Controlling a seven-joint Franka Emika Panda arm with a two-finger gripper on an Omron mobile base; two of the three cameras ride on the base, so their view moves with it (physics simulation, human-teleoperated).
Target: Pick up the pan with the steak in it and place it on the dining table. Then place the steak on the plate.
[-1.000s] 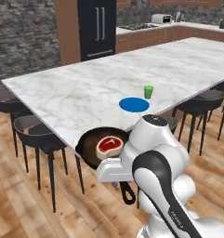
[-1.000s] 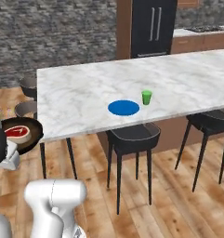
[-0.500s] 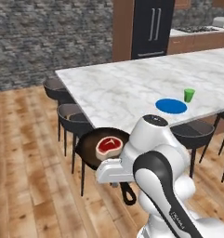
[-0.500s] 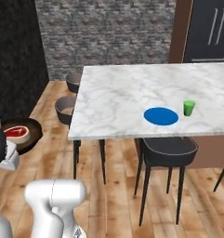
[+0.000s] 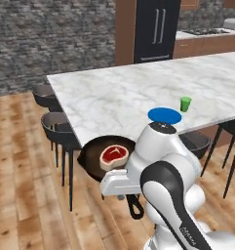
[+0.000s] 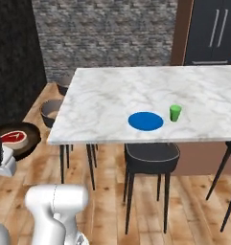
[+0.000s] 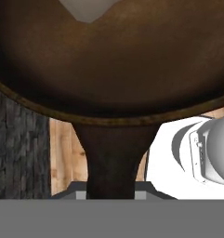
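Base swung toward dining table [image 5: 138, 93] corner; gripper [image 7: 111, 193] pinching pan [image 5: 97, 156] handle, steak [image 5: 114, 156] level, beside table, carrying.

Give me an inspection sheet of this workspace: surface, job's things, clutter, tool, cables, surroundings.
Surface: dining table, marble top, bare near its front corner.
Job's things: pan held off the table, over the wood floor beside the table's corner; steak lying in it; plate on the table near the front edge, nothing on it.
Clutter: green cup standing just beside the plate.
Tool: tool shut on the pan's handle.
Cables: nothing seen.
Surroundings: black stools tucked along the table sides, stone wall, dark fridge, wooden floor.
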